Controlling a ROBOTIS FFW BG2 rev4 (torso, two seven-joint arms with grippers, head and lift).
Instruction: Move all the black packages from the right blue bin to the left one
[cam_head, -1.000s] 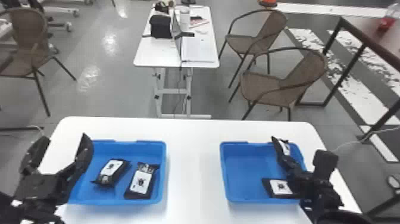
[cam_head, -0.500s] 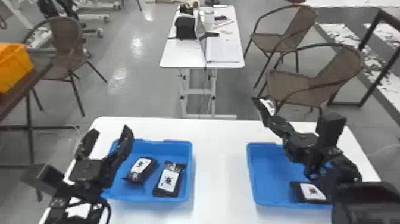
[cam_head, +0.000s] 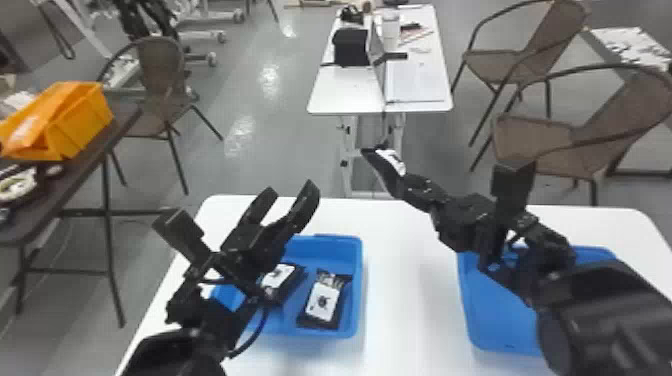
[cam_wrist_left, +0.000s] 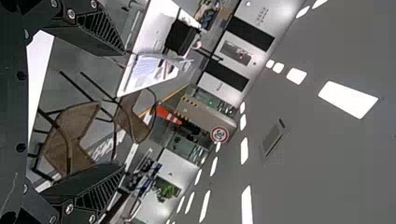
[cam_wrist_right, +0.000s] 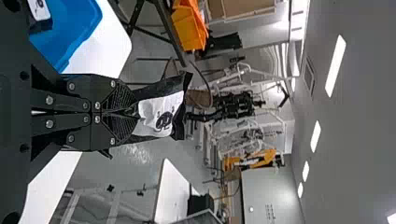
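Observation:
My right gripper is raised over the gap between the bins, shut on a black package with a white label. In the right wrist view the gripper pinches one end of that package. My left gripper stands open above the left blue bin; the left wrist view shows the gripper with nothing between its fingers. Two black packages, one nearer the middle and one at the right, lie in the left bin. The right arm partly covers the right blue bin.
Both bins stand on a white table. An orange container rests on a dark side table at the left. Chairs and another white table stand beyond the work table.
The right gripper has lifted the package out of the right bin and carried it leftward. The view has swung right to left, and the left gripper has shifted rightward over its bin, still open.

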